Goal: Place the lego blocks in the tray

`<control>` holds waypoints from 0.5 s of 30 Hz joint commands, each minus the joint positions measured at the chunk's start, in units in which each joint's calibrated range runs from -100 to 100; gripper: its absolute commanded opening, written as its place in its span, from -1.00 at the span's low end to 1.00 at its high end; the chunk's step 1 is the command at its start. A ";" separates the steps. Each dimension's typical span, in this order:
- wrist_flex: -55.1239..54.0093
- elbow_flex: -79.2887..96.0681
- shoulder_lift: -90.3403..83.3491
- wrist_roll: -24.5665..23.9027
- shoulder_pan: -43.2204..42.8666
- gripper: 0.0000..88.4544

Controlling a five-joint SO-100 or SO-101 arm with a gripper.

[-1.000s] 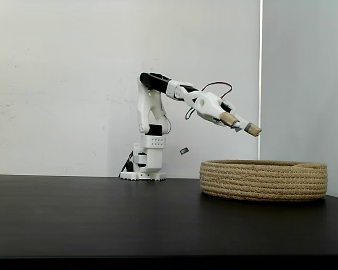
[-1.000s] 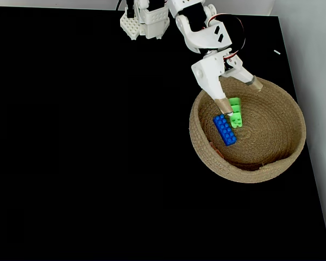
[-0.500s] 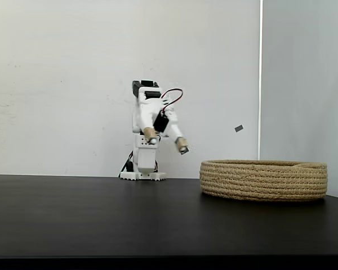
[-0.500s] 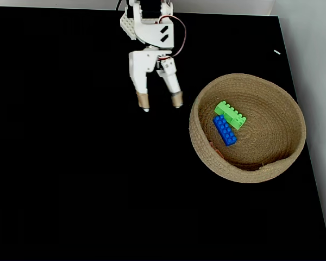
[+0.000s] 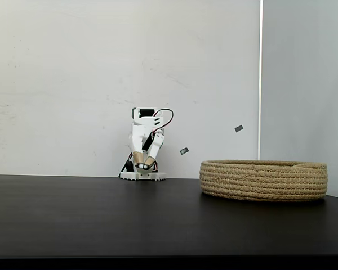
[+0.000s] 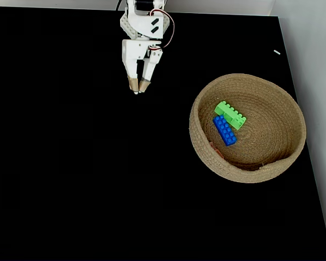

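Still moving, folded near its base, the gripper (image 6: 139,87) has its fingers almost closed and empty, because the green brick (image 6: 231,115) and blue brick (image 6: 225,130) lie in the basket (image 6: 293,147).

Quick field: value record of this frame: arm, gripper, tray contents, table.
arm: folded back near its base
gripper: fingertips together, holding nothing, pointing down at the table; also seen in the side fixed view
tray: round rope basket, right side of the top fixed view; seen side-on too
green block: in tray
blue block: in tray, touching the green block
pink block: sliver by tray's left inner wall, unclear
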 commanded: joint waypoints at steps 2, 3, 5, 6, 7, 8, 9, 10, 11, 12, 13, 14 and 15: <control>17.98 1.33 -13.15 -1.61 -1.98 -1.00; 21.06 1.33 -14.61 -1.90 -2.22 -1.00; 29.23 1.33 -17.96 -2.59 -2.39 -1.00; 32.14 1.33 -18.13 -2.88 -2.80 -1.00; 34.56 1.33 -18.13 -2.93 -2.97 -1.00; 36.22 1.33 -18.13 -3.17 -3.05 -1.00; 36.81 1.33 -18.13 -3.61 -3.13 -1.00; 36.89 1.33 -18.13 -3.81 -3.13 -1.00; 36.89 1.33 -18.13 -3.86 -3.13 -1.00; 37.06 1.33 -18.13 -3.91 -3.13 -1.00; 37.31 1.33 -18.13 -4.35 -3.13 -1.00; 37.39 1.33 -18.13 -4.84 -3.13 -0.99; 37.39 1.33 -18.13 -5.47 -3.21 -0.98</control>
